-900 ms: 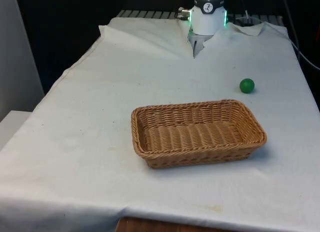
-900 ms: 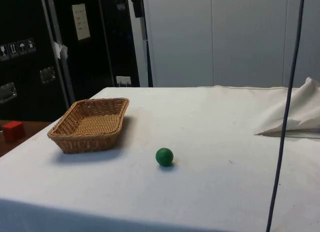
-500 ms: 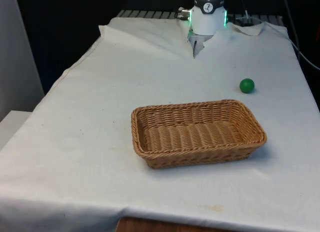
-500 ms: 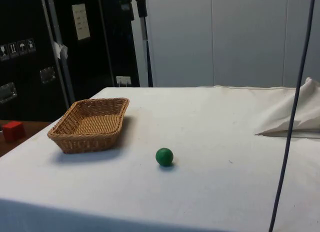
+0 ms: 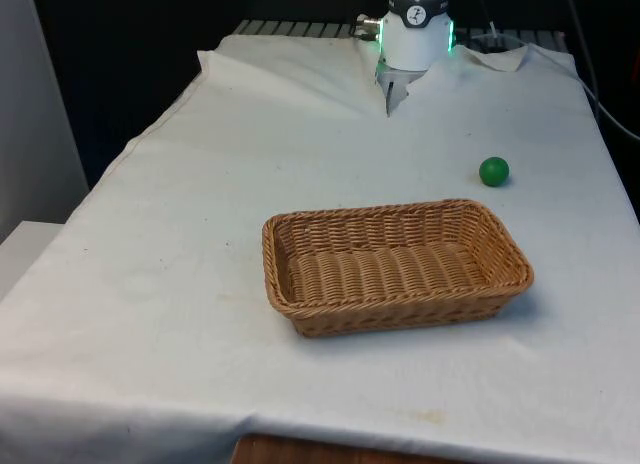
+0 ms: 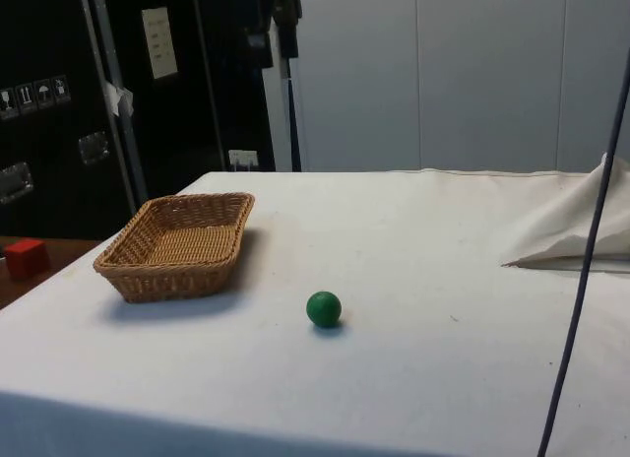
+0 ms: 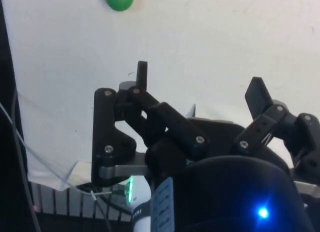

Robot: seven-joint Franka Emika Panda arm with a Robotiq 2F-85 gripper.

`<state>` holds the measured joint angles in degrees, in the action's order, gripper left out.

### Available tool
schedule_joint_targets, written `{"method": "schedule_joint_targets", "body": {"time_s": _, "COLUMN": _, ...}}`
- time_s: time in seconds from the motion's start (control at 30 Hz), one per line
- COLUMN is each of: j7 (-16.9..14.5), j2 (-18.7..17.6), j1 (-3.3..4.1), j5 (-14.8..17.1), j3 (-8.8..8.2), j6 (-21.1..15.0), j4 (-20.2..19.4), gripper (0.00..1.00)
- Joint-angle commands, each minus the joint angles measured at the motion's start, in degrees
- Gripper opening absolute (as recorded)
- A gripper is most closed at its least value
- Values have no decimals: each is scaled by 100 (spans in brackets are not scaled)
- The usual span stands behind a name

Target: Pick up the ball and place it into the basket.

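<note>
Wrist view: tool point(image 7: 200, 87) spread, empty, above table point(image 5: 300, 144). Approach green ball point(image 5: 494, 171) vertically; basket point(image 5: 395, 265) lies apart.

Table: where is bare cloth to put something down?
Free: the wide cloth on the front view's left of the basket, the strip between basket and near edge, and the stretch behind the basket. Tighter: the gap between basket and ball.
</note>
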<state>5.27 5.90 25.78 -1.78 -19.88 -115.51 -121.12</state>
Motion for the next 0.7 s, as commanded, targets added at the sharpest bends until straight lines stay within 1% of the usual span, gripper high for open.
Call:
{"method": "schedule_joint_targets", "body": {"time_s": 0.0, "j7": 97, "j2": 80, "j1": 11, "j5": -52, "j3": 40, "j6": -178, "j4": -155, "gripper": 100}}
{"method": "schedule_joint_targets", "body": {"time_s": 0.23, "j7": 275, "j2": 269, "j1": 6, "j5": -34, "j3": 212, "j6": -670, "j4": -710, "gripper": 100}}
{"method": "schedule_joint_targets", "body": {"time_s": 0.27, "j7": 212, "j2": 223, "j1": 0, "j5": 0, "j3": 201, "j6": -567, "j4": -642, "gripper": 100}}
{"method": "schedule_joint_targets", "body": {"time_s": 0.3, "j7": 298, "j2": 292, "j1": 6, "j5": -34, "j3": 235, "j6": -733, "j4": -785, "gripper": 100}}
{"method": "schedule_joint_targets", "body": {"time_s": 0.37, "j7": 332, "j2": 327, "j1": 6, "j5": -34, "j3": 275, "j6": -859, "j4": -922, "gripper": 100}}
{"method": "schedule_joint_targets", "body": {"time_s": 0.4, "j7": 361, "j2": 344, "j1": 6, "j5": -23, "j3": 309, "j6": -997, "j4": -1066, "gripper": 100}}
{"method": "schedule_joint_targets", "body": {"time_s": 0.53, "j7": 407, "j2": 338, "j1": 6, "j5": -6, "j3": 355, "j6": -1255, "j4": -1295, "gripper": 100}}
{"method": "schedule_joint_targets", "body": {"time_s": 0.57, "j7": 378, "j2": 327, "j1": 0, "j5": 0, "j3": 355, "j6": -1261, "j4": -1324, "gripper": 100}}
{"method": "schedule_joint_targets", "body": {"time_s": 0.6, "j7": 418, "j2": 321, "j1": 6, "j5": 6, "j3": 367, "j6": -1381, "j4": -1392, "gripper": 100}}
{"method": "schedule_joint_targets", "body": {"time_s": 0.67, "j7": 424, "j2": 292, "j1": 6, "j5": 29, "j3": 372, "j6": -1490, "j4": -1478, "gripper": 100}}
